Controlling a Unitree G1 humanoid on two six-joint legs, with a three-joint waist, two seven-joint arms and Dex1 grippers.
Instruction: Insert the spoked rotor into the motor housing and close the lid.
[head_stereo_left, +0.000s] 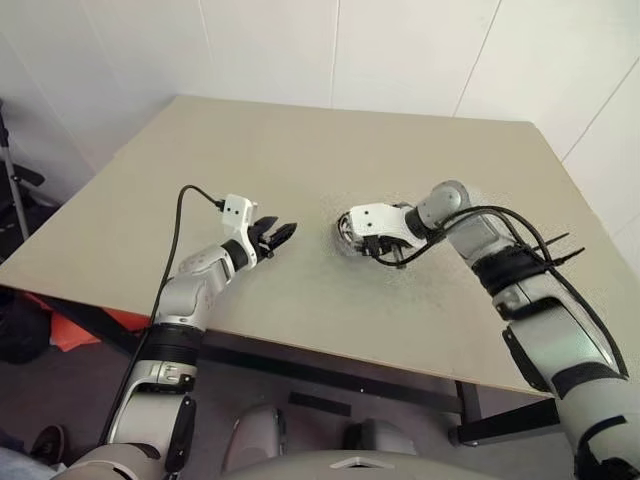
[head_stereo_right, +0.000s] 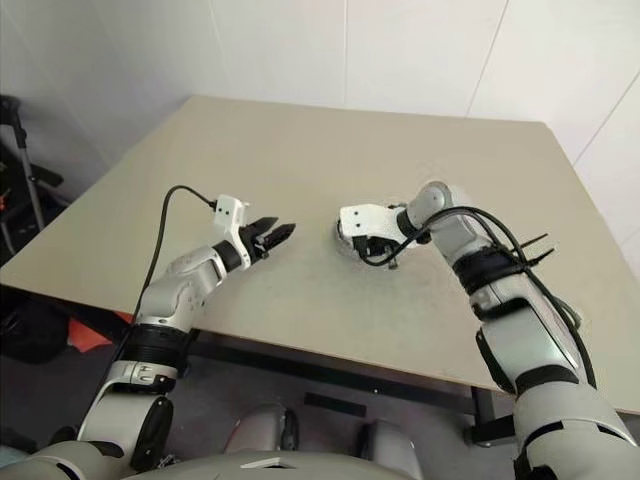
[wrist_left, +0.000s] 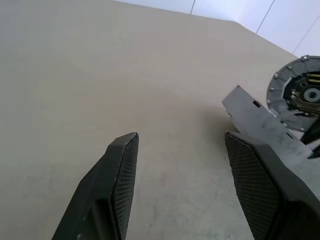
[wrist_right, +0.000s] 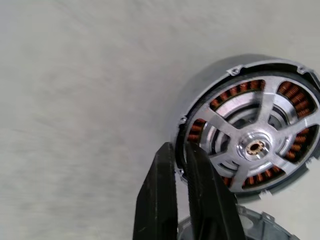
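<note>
Grippers are hovering over the front half of the beige table (head_stereo_left: 300, 160), the left gripper (head_stereo_left: 277, 236) standing nearest the front edge with its two black fingers (wrist_left: 122, 170) spread wide and nothing sitting between them, only bare tabletop. Pointing toward the middle of the table, it is staying well apart from the work. Just beyond it, the right gripper (wrist_right: 181, 165) is angling downward with its fingers pressed nearly together, and they are clamping the thin grey lid (wrist_left: 300, 95), whose ribbed rim and dark and yellow centre marks are showing in the left wrist view; part of that rim is also peeking out beneath the fingers in the right wrist view. Directly past the closed fingertips, the motor housing (wrist_right: 250, 125) is being held at a tilt by the right gripper, its copper-coloured windings ringing the inside. Seated within it, the spoked rotor (wrist_right: 256, 145) is showing its silvery spokes and small central hub face up. Farther back, the tabletop is running to the white wall (head_stereo_left: 400, 50).
</note>
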